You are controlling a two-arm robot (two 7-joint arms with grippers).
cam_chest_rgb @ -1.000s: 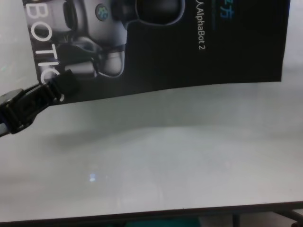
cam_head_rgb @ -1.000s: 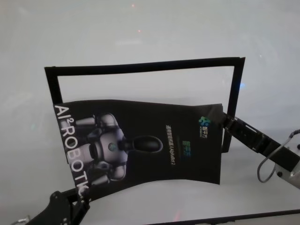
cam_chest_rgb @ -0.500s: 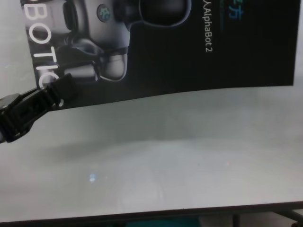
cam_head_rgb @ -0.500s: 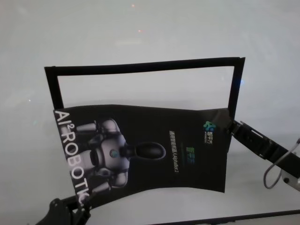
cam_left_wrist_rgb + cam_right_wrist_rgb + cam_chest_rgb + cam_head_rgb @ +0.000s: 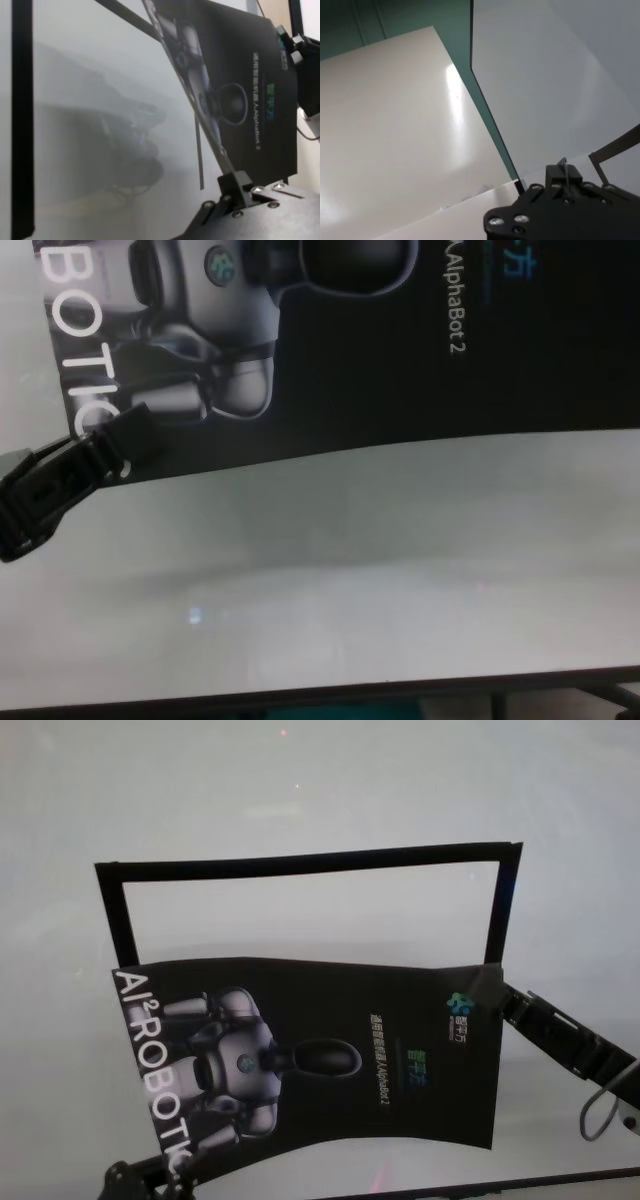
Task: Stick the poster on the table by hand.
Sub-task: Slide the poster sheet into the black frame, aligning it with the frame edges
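Observation:
The poster (image 5: 330,1050), a black sheet with a silver-grey robot and white "AI²ROBOTIC" letters, hangs slightly bowed just above the white table (image 5: 300,780). My left gripper (image 5: 178,1167) is shut on its near left corner, which also shows in the chest view (image 5: 128,432). My right gripper (image 5: 497,992) is shut on its far right corner. In the left wrist view the poster (image 5: 240,100) shows at a steep slant, with the left fingers (image 5: 230,180) clamped on its edge. The poster's far edge overlaps the lower ends of the black strips.
Narrow black strips form an open frame on the table: a far strip (image 5: 310,862), a left strip (image 5: 115,915) and a right strip (image 5: 503,910). The table's dark front edge (image 5: 300,698) runs close below the poster.
Both grippers have carried the poster toward the near edge and a little to the right. More of the table inside the black frame is uncovered now.

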